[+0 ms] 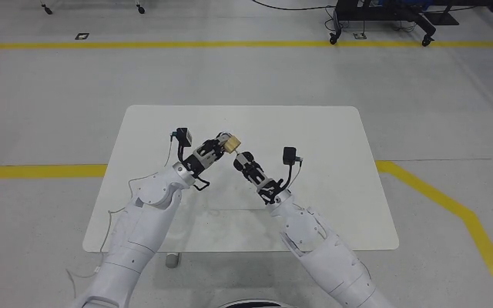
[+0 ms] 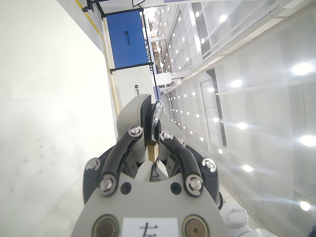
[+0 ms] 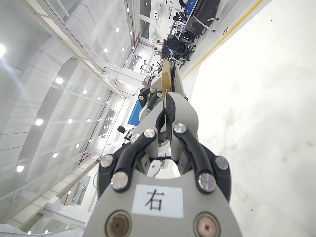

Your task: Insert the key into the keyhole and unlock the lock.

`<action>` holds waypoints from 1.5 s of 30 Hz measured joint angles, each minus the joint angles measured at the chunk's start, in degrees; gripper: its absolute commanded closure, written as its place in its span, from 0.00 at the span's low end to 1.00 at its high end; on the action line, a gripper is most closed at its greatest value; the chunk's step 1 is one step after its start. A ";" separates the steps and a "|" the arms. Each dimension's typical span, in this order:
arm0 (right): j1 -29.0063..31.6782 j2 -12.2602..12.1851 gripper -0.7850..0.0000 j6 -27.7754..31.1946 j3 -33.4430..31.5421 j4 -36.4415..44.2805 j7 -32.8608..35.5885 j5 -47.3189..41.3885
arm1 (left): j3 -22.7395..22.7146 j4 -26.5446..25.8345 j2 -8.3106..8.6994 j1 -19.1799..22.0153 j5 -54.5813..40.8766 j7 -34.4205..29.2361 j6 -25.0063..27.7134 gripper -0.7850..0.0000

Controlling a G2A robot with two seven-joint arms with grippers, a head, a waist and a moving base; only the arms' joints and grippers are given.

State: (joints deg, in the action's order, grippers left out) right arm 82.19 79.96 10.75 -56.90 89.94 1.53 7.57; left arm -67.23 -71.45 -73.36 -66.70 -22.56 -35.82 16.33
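big white rectangular table underneath, both arms meeting above the middle of it. left gripper is clamped on the small brass padlock w/ silver shackle, held up off the table. right gripper is pinched tight on the thin silver key, tip right at the keyhole. can't tell how deep it's in tho. risk imo: any angle mismatch btw the two hands & the key jams, or twists loose in the grip on the turn.

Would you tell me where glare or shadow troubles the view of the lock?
Top view: even light, the lock free of glare. Left wrist view: ceiling lamps flare in streaks; the shackle glints. Right wrist view: lamps flare aside, lock unaffected.
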 measured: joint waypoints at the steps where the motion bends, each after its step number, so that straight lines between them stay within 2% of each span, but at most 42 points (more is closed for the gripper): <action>1: 0.00 0.01 1.00 -0.07 -0.07 0.01 0.10 -0.07 | 0.05 -0.08 0.00 -0.01 0.15 -0.10 0.06 1.00; 11: -0.20 0.11 1.00 -0.84 -0.36 0.11 1.26 -0.21 | 0.61 -0.44 0.06 -0.08 1.90 -1.91 1.21 1.00; 13: -0.15 0.12 0.60 -0.90 -0.41 0.14 1.56 -0.14 | 0.60 -0.40 0.05 -0.06 1.92 -1.89 1.33 1.00; 15: 0.08 0.10 0.57 -0.72 -0.59 0.21 1.69 -0.12 | 0.60 -0.38 0.03 -0.04 1.96 -1.76 1.35 1.00; 16: 0.22 0.08 0.57 -0.57 -0.71 0.24 1.75 -0.15 | 0.62 -0.39 0.02 -0.02 1.98 -1.74 1.34 1.00; 18: 0.54 0.01 0.69 -0.23 -1.06 0.30 1.91 -0.22 | 0.63 -0.39 0.02 0.06 2.09 -1.69 1.20 1.00; 19: 0.68 -0.03 0.69 -0.10 -1.22 0.34 2.00 -0.22 | 0.64 -0.39 0.02 0.10 2.12 -1.64 1.14 1.00; 20: 0.84 -0.06 0.89 0.02 -1.37 0.41 2.08 -0.24 | 0.65 -0.39 0.01 0.14 2.11 -1.56 1.08 1.00; 21: 1.05 -0.10 0.91 0.17 -1.56 0.55 2.18 -0.24 | 0.67 -0.34 -0.01 0.20 2.07 -1.40 0.98 1.00; 23: 1.41 -0.17 1.00 0.41 -1.84 0.80 2.28 -0.18 | 0.71 -0.22 -0.05 0.30 2.03 -1.11 0.84 1.00; 39: 2.06 -0.23 1.00 0.12 -2.37 1.53 3.57 -0.51 | 0.94 -0.27 -0.12 0.31 3.64 -0.52 1.83 1.00; 45: 1.53 -0.19 1.00 3.87 -3.58 -0.05 8.11 -8.88 | 0.59 -0.44 -0.12 -0.18 2.72 -0.79 4.06 1.00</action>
State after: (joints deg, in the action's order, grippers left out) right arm 83.72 79.77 14.63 -60.49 89.89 9.63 -1.31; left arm -66.65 -71.89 -73.48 -66.87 -19.84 -36.60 20.39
